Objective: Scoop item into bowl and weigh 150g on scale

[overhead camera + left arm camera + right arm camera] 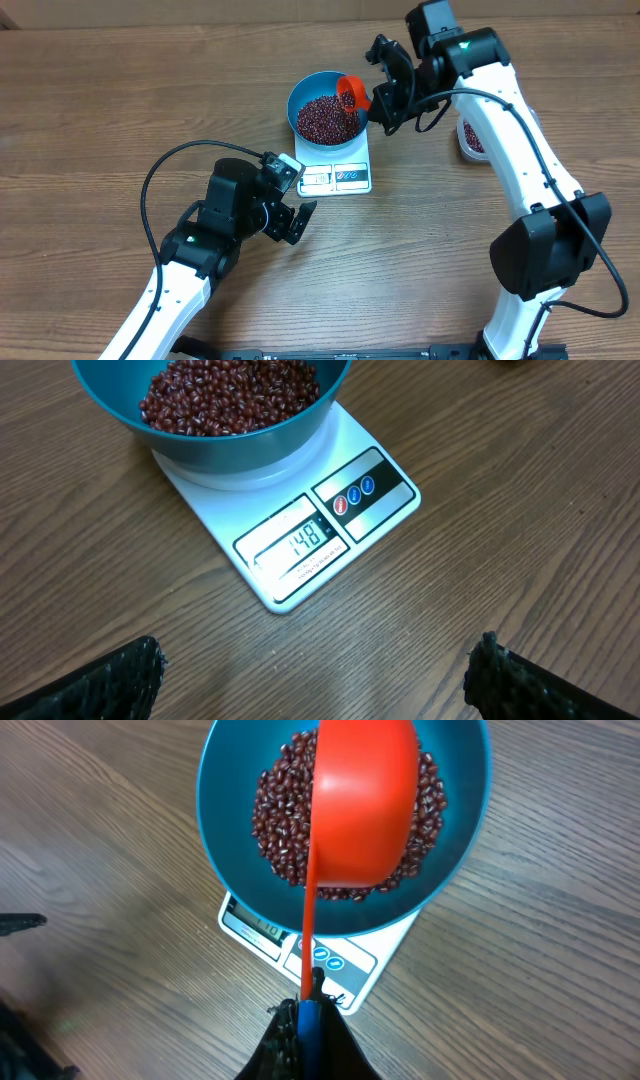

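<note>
The blue bowl stands on the white scale and holds a heap of red-brown beans, the item. In the left wrist view the scale display reads 148 below the bowl. My right gripper is shut on the handle of an orange scoop, which is tilted over the bowl's right side. In the right wrist view the scoop covers much of the beans. My left gripper hangs open over bare table in front of the scale, its fingers wide apart.
A clear tub with more beans sits at the right, mostly hidden behind the right arm. A black cable loops over the table at the left.
</note>
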Action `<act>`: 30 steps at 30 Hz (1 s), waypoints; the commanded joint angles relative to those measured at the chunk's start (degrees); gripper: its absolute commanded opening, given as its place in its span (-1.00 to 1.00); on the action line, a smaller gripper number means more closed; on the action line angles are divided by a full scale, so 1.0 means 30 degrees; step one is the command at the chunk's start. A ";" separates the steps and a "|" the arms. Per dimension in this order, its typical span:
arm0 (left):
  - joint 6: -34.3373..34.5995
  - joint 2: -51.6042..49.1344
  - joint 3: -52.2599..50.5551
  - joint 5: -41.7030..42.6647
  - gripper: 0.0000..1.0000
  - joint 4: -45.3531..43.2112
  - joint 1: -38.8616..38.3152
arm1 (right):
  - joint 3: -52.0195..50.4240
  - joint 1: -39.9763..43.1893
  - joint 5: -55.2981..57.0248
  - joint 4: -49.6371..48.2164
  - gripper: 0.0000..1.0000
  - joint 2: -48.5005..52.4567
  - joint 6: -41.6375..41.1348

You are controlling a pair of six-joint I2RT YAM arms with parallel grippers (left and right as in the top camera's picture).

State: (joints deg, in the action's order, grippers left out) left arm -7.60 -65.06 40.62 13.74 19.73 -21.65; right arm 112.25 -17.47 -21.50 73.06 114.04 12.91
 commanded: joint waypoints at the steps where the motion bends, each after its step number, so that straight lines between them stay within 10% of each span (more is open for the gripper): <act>1: 0.0182 -0.0066 0.0401 0.0226 0.99 -0.0015 0.0087 | 0.0583 -0.0896 0.1537 -0.0131 -0.93 -0.0714 0.0102; 30: 0.0182 -0.0066 0.0401 0.0226 0.99 -0.0015 0.0087 | 0.0583 -0.2251 0.6397 -0.0197 -0.93 -0.0714 0.0838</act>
State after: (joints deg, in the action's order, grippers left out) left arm -7.60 -65.06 40.62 13.74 19.73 -21.65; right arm 112.25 -23.29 -3.88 72.86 114.04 15.05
